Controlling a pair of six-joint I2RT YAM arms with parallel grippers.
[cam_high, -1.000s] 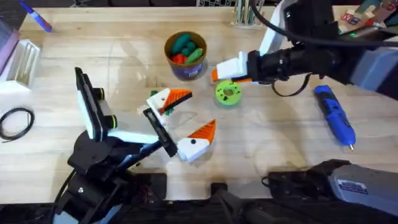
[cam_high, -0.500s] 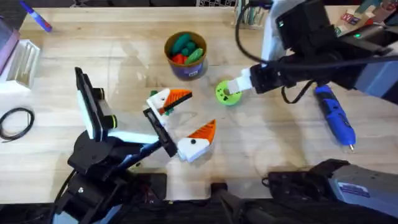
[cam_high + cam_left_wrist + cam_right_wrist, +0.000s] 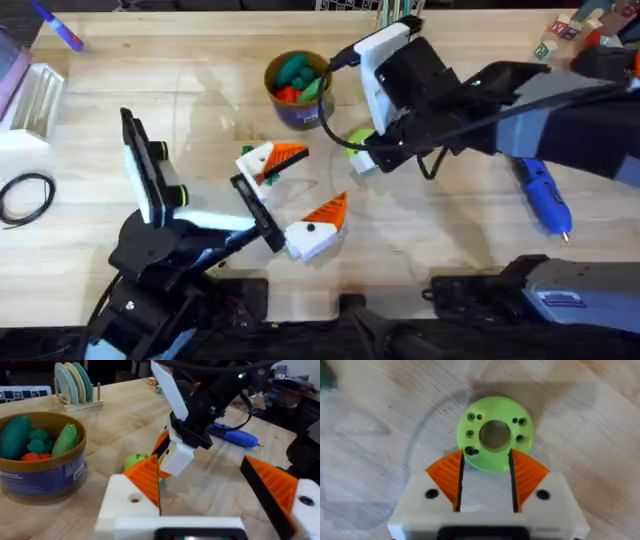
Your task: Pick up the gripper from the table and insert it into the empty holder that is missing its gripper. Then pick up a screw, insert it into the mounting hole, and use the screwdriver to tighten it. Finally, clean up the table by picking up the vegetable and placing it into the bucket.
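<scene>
My right gripper [image 3: 362, 160] points down at the lime-green disc [image 3: 495, 435], open, with its orange pads [image 3: 447, 477] over the disc's near edge. A small dark screw [image 3: 470, 451] sits on the disc by one pad. My left gripper [image 3: 295, 195] is held wide open above the table. Its white holder body [image 3: 125, 505] carries an orange ribbed wedge and has a small round hole. A loose gripper piece is out of view. The blue screwdriver [image 3: 538, 185] lies to the right. The bucket [image 3: 298, 95] holds green and red toy vegetables. Dark green bits [image 3: 266, 177], perhaps the vegetable, show beside the left gripper's far finger.
A black cable loop [image 3: 25, 195] and a white box [image 3: 35, 100] sit at the far left, with a small marker [image 3: 58, 28] behind them. A rack of plates [image 3: 75, 382] stands at the back. The right arm's body [image 3: 500, 90] spans the right middle of the table.
The right arm lowered and tipped from a slant to pointing down over the green disc. The left arm has not moved.
</scene>
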